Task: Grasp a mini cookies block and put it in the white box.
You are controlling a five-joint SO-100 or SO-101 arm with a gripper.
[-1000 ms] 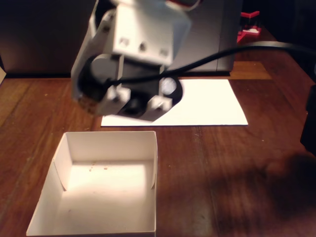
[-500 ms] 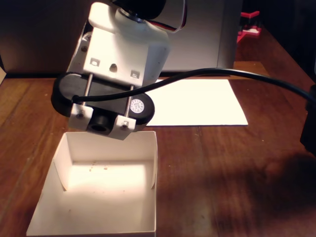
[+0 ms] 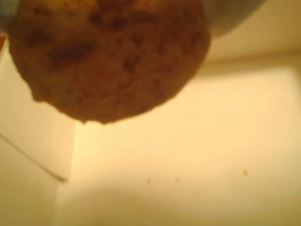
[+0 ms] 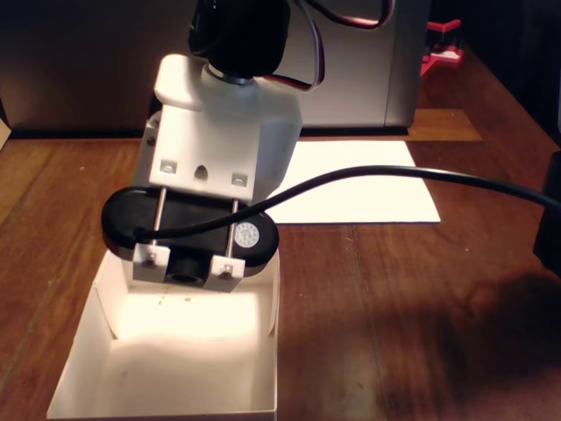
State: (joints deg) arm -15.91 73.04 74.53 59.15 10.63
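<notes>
While hanging over the white box [image 4: 175, 386], holds the mini cookies block [image 3: 108, 56] up off the floor, not yet released. Fills the upper left of the wrist view, blurred and very close to the lens, tan-brown with darker specks, lower edge clear of the box floor [image 3: 211, 141] beneath. Shows a few crumbs on that floor, plus a wall fold at the left. Placed this way, by judgement, so a release drops the cookie straight inside the walls rather than on the rim or the wooden table [image 4: 421, 289]. From the fixed view: gripper [image 4: 188, 272] pointed down over the far half of the box, black wrist camera mount [image 4: 188, 241] and cable [image 4: 394, 175] in front, hiding fingertips and cookie completely. White paper sheet [image 4: 368, 189] lying flat behind, well apart from the box opening, not the target. About the fingers: none sharply visible in either view, only a grey blurred shape at the top right of the wrist view, possibly one of them. Cannot read the opening directly; judged clamped on the cookie near its top edge, since nothing else supports it in mid-air. Next step likely: open, let drop; low risk of bouncing out given the walls.
</notes>
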